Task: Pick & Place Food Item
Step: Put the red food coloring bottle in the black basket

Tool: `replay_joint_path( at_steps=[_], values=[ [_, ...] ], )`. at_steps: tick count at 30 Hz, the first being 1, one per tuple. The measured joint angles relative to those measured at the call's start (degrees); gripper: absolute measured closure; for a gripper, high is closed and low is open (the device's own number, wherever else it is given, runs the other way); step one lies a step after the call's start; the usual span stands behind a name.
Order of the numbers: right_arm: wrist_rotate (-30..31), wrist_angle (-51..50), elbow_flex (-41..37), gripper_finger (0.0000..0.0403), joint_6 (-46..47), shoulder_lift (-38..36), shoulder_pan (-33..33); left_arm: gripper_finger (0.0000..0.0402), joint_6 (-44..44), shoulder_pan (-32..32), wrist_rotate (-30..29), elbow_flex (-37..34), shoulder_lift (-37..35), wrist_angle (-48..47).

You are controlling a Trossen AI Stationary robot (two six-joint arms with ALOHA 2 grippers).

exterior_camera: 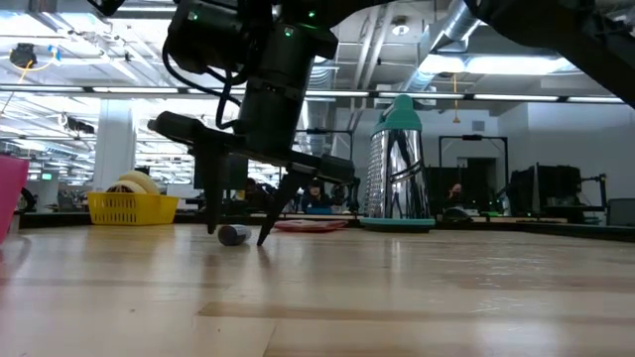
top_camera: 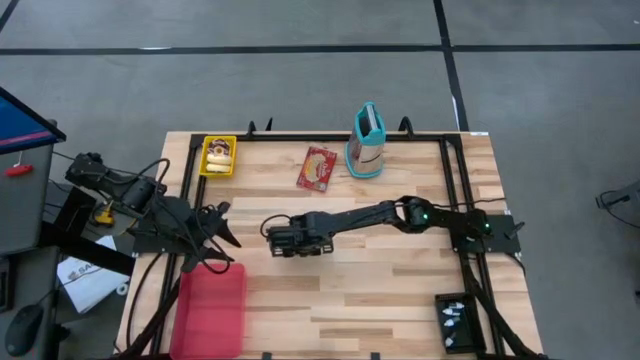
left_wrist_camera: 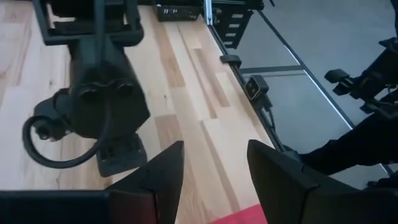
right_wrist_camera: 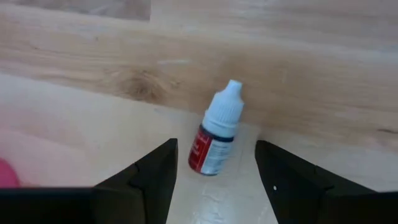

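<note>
Small white-capped plastic dropper bottle with red label point(right_wrist_camera: 215, 134) lies on its side on the pale wood-plank table point(top_camera: 400, 290), between the spread, unclenched fingers of the right gripper point(exterior_camera: 238, 236), fingertips down at the tabletop. Left gripper point(top_camera: 222, 228) released, near the flat pink tray point(top_camera: 211, 308). Far edge: yellow basket point(top_camera: 219, 157), red packet point(top_camera: 317, 168), teal-handled metal grater point(top_camera: 367, 140). Nothing obstructs the bottle.

Open-plan lab, exposed ceiling ducts point(exterior_camera: 451, 30), monitors point(exterior_camera: 556, 188), grey floor point(top_camera: 300, 80)

Bright, even overhead light; wrist views slightly soft.
</note>
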Motion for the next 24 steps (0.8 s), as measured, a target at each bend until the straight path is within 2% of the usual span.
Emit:
replay_joint_path(
  at_steps=[10, 24],
  values=[
    [0.42, -3.47, 0.0, 0.0204, -0.63, -0.03, -1.07, 0.0229, 0.0, -0.57, -0.02, 0.0, 0.0, 0.52],
    [0.52, -7.29, -0.11, 0.0315, -2.42, -0.02, -1.09, 0.0229, -0.06, -0.56, 0.51, 0.0, 0.0, 1.08]
  ],
)
